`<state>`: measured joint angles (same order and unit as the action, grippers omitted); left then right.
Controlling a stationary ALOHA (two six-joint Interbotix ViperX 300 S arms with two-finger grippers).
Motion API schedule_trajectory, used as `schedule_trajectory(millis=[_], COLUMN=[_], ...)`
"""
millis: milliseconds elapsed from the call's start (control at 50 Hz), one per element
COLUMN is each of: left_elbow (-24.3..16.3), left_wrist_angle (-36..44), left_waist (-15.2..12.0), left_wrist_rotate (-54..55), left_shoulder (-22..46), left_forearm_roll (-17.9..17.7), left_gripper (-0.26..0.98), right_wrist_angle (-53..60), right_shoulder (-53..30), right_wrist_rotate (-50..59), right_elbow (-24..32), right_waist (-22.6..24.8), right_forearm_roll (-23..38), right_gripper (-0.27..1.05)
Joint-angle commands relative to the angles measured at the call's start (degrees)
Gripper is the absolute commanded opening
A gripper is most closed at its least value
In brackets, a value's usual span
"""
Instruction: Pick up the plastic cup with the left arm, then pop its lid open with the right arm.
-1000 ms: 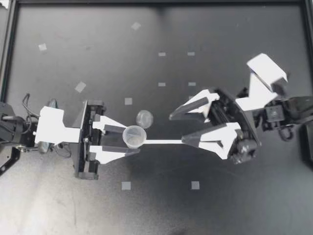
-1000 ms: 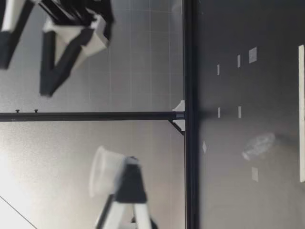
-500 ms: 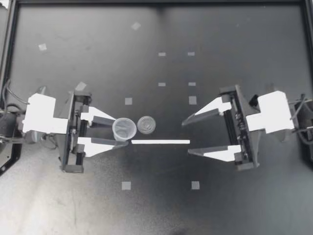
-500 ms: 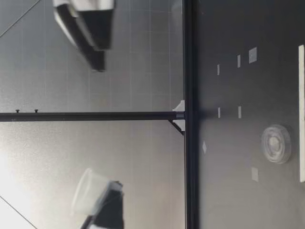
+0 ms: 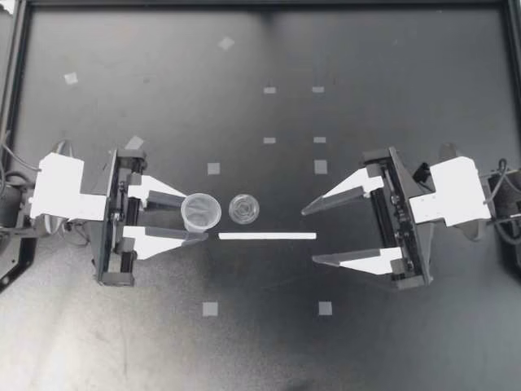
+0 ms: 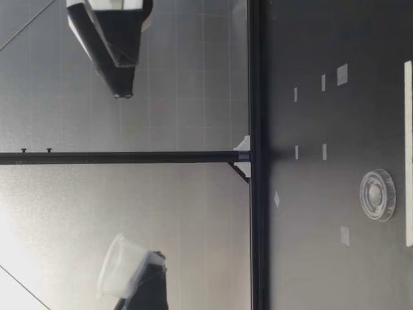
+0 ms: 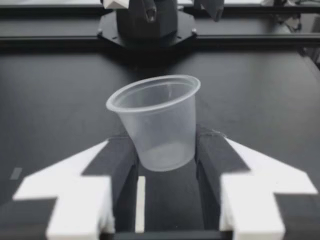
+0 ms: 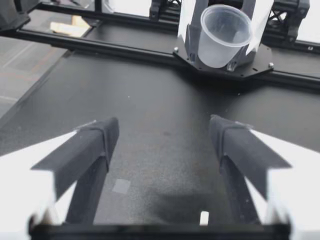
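Table (image 6: 322, 258) well below cup (image 6: 121, 266): low view

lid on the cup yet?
No: the lid lies flat on the table, apart from the open-topped cup that my left gripper holds.

left tool (image 5: 195, 218): clamped on plastic cup (image 5: 200, 213), held above worktop (image 5: 366, 81) | right tool (image 5: 311, 235): fingers spread wide, free gap | between them: clear lid (image 5: 243, 208) and white strip (image 5: 267, 236) lie flat, low obstacles | elsewhere: flat tape marks (image 5: 213, 169) only
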<state>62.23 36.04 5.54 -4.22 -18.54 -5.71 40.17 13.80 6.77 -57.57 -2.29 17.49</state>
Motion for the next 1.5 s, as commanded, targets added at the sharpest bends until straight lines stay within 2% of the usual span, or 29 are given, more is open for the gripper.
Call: schedule_trajectory(millis=[0, 1480], left_elbow=[-0.53, -0.26], left_wrist_angle=[0.62, 0.62], left_waist=[-0.09, -0.09], left_wrist_rotate=[-0.09, -0.09], left_shoulder=[-0.35, -0.35], left_forearm_roll=[0.0, 0.0], left_gripper=[0.26, 0.26], right_wrist_angle=[0.7, 0.62], right_shoulder=[1.14, 1.23], right_wrist_rotate=[0.09, 0.09], right_elbow=[0.53, -0.53], right_waist=[0.26, 0.35], right_forearm_roll=[-0.18, -0.26], right_gripper=[0.76, 0.76])
